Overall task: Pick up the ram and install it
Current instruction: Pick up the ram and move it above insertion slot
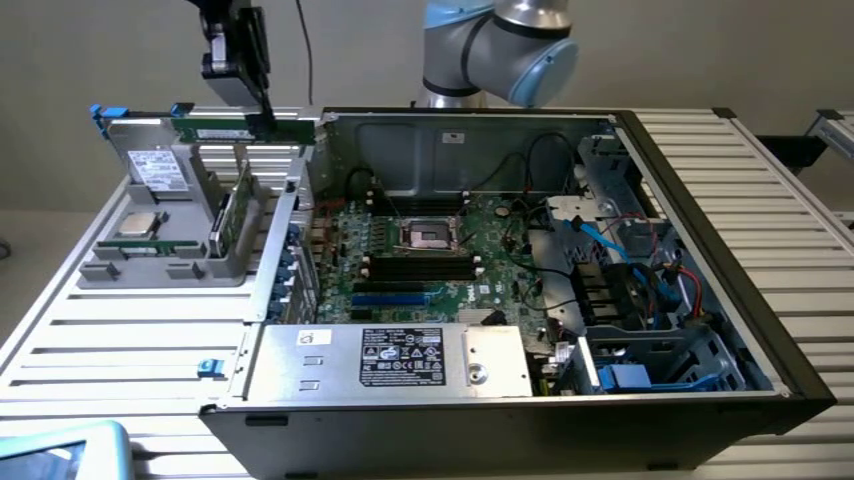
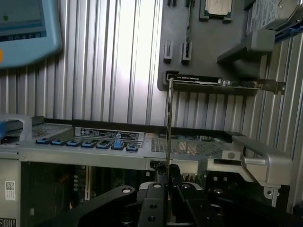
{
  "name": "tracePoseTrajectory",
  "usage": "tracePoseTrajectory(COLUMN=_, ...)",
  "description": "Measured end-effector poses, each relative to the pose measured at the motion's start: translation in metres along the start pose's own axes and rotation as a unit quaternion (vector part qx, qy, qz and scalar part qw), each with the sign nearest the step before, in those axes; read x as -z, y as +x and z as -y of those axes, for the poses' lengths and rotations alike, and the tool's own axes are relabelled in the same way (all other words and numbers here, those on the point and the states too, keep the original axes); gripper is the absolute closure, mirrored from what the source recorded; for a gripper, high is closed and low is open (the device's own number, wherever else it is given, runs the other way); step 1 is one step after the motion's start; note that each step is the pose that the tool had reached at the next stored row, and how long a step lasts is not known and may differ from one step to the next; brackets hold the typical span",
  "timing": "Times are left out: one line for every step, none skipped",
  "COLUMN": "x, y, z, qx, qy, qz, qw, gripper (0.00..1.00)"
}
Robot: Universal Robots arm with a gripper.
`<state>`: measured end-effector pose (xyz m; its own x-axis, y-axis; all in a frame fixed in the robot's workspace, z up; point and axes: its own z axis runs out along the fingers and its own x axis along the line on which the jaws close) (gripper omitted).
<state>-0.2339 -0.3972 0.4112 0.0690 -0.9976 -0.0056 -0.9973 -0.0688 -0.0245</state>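
The gripper (image 1: pixel 271 118) was clamped on the ram (image 1: pixel 220 128). It hung above the grey parts tray (image 1: pixel 100 272), beside the open computer case (image 1: pixel 441 150).

Slatted metal table (image 1: pixel 120 340) bearing open computer case (image 1: pixel 534 440), grey parts holder (image 1: pixel 160 272), pale-blue device (image 1: pixel 60 452)

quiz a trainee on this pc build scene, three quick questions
1. True or false: the claw is shut on the ram.
2. Where does the silver processor chip lie? A) in the gray tray; B) in the claw; C) on the power supply.
3. In the exterior view, on which side of the open computer case does the gray tray stand?

Key: 1 true; 2 A; 3 the exterior view's left.
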Motion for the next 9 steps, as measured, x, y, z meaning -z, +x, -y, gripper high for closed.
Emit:
tracePoseTrajectory(x=-0.0001, y=0.0, z=0.0045, qx=0.0, qy=0.0, qz=0.0, qw=1.0, gripper=0.86)
tracePoseTrajectory(x=-0.0003, y=0.001, z=0.009, qx=0.0, qy=0.0, qz=0.0, qw=1.0, gripper=0.86)
tracePoseTrajectory(x=-0.0004, y=0.001, z=0.0139, qx=0.0, qy=0.0, qz=0.0, qw=1.0, gripper=0.86)
tracePoseTrajectory(x=-0.0005, y=0.001, z=0.0182, qx=0.0, qy=0.0, qz=0.0, qw=1.0, gripper=0.86)
tracePoseTrajectory(x=-0.0006, y=0.002, z=0.0227, qx=0.0, qy=0.0, qz=0.0, qw=1.0, gripper=0.86)
tracePoseTrajectory(x=-0.0007, y=0.002, z=0.0274, qx=0.0, qy=0.0, qz=0.0, qw=1.0, gripper=0.86)
tracePoseTrajectory(x=-0.0008, y=0.002, z=0.0319, qx=0.0, qy=0.0, qz=0.0, qw=1.0, gripper=0.86)
tracePoseTrajectory(x=-0.0009, y=0.003, z=0.0363, qx=0.0, qy=0.0, qz=0.0, qw=1.0, gripper=0.86)
tracePoseTrajectory(x=-0.001, y=0.003, z=0.0409, qx=0.0, qy=0.0, qz=0.0, qw=1.0, gripper=0.86)
